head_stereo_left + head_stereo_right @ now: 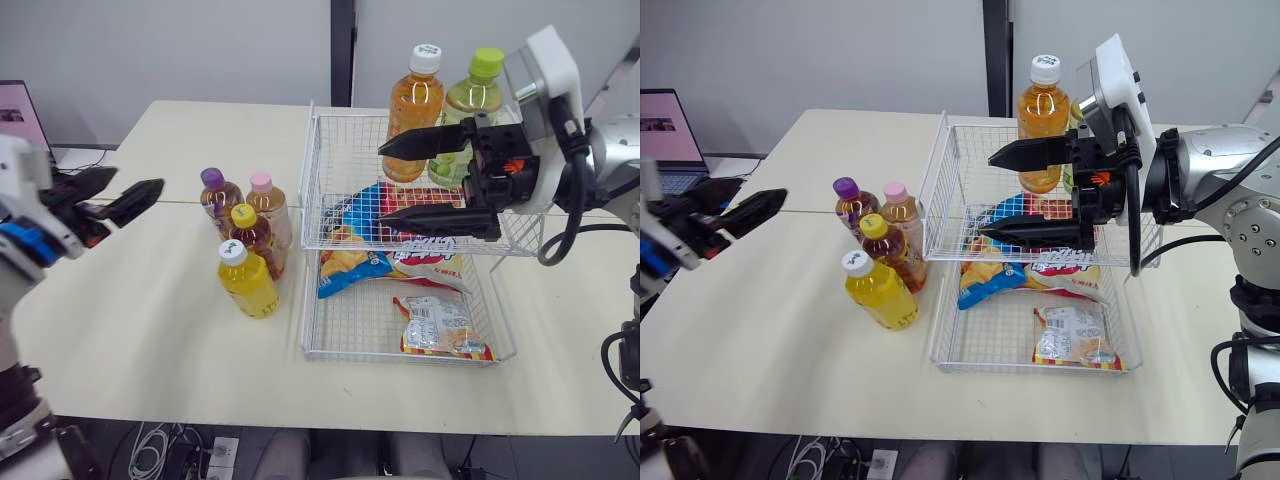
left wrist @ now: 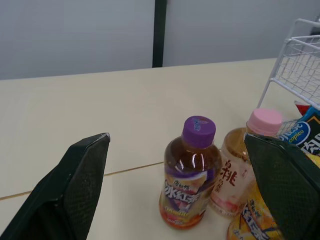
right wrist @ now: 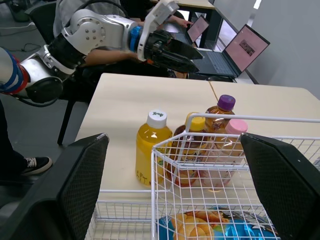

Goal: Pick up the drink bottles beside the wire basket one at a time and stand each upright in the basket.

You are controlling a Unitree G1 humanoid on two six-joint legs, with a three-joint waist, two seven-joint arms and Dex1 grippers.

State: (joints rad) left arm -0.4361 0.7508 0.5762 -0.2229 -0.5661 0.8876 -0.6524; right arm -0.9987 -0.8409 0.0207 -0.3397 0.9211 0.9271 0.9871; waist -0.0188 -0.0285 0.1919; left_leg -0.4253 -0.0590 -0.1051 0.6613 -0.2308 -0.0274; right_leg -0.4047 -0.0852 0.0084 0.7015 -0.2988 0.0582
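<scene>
1. Left claw (image 1: 140, 178): fingers parted wide, nothing between them. Held above the desk (image 1: 130, 320), clear of the surface, tips pointing toward the bottle cluster.
2. Ahead of left claw, well apart from it: four bottles upright on the desk in a tight cluster, just beside the near wall of the wire basket (image 1: 312, 150).
3. Straight along left claw's line: purple-cap bottle (image 2: 192, 180) (dark tea, framed between the two fingers in the left wrist view). Pink-cap bottle (image 2: 239, 170) just beside it, on the basket side.
4. Off to one side of that line, toward the desk's front edge: yellow-cap bottle (image 1: 250, 238), then white-cap juice bottle (image 1: 245, 282) (yellow liquid), the two close against each other.
5. Right claw (image 1: 380, 182): fingers spread wide, one above the other, gripping nothing. Hovering over the basket's upper tier, tips pointing toward the cluster and left claw.
6. Behind right claw, at the back of the upper tier: orange tea bottle (image 1: 415, 100) and green-cap bottle (image 1: 475, 95), both upright, side by side (green-cap one partly hidden by the upper finger).
7. Below right claw: blue snack bag (image 1: 365, 205) (which tier, cannot tell) and a clear snack packet (image 1: 440, 325) flat in the lower tier.
</scene>
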